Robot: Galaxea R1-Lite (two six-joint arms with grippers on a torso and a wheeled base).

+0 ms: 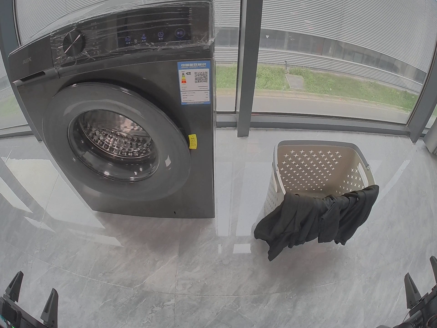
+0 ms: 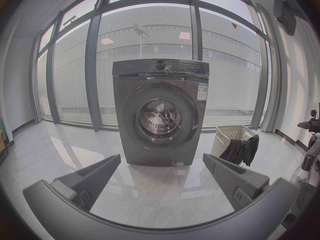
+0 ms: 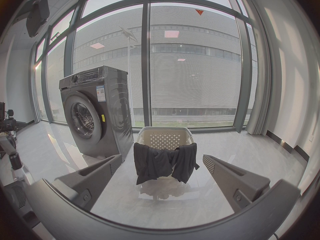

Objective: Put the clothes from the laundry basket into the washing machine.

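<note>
A dark grey washing machine (image 1: pixel 123 115) stands on the floor at the left, its round door shut over the drum (image 1: pixel 114 144). To its right sits a white laundry basket (image 1: pixel 318 165) with a black garment (image 1: pixel 314 217) draped over its near rim. My left gripper (image 1: pixel 32 292) sits low at the near left, open and empty, facing the machine (image 2: pixel 160 114). At the near right, my right gripper (image 1: pixel 423 279) is open and empty, facing the basket (image 3: pixel 165 139) and the garment (image 3: pixel 163 162). Both are well short of them.
Tall glass windows with grey frames (image 1: pixel 248 55) run behind the machine and basket. The glossy tiled floor (image 1: pixel 182 265) lies open between my grippers and both objects. Curtains (image 3: pixel 266 84) hang at the right wall.
</note>
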